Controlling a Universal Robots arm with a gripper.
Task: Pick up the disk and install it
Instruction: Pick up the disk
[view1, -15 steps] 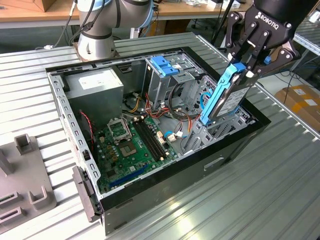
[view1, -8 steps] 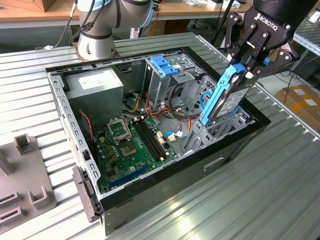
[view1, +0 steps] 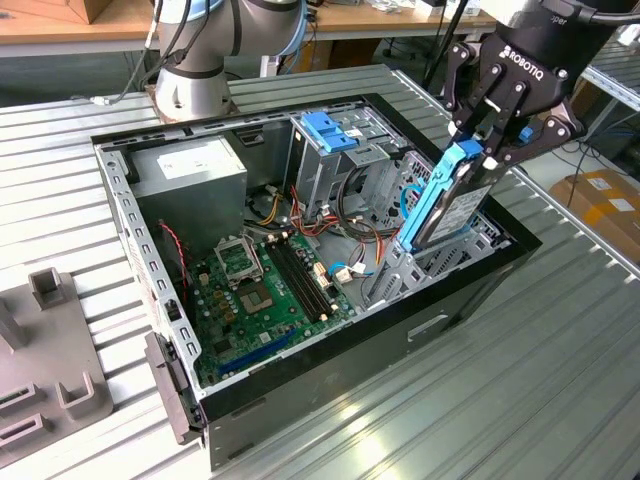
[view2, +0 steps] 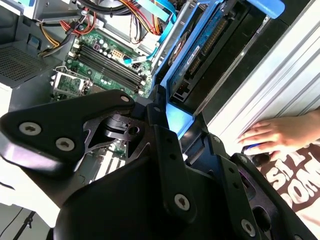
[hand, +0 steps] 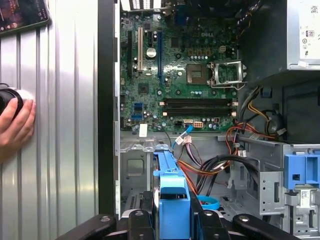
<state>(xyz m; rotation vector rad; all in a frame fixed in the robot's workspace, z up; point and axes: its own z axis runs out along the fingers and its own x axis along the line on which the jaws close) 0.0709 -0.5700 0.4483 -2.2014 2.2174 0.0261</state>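
Your fingers (view1: 507, 108) clamp the disk (view1: 450, 200) by its blue end, tilted on edge over the case (view1: 330, 372), apparently so it slides into the bay (view1: 440, 262).

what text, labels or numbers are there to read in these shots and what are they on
On the gripper, shut on the disk: white maker's lettering on its body, a brand name, not quoted.
On the power supply: a white label, print too small to read.
On the disk in the second wrist view: a white sticker, too small to read.
On a person's shirt: big pale letters, cut off, no whole word.
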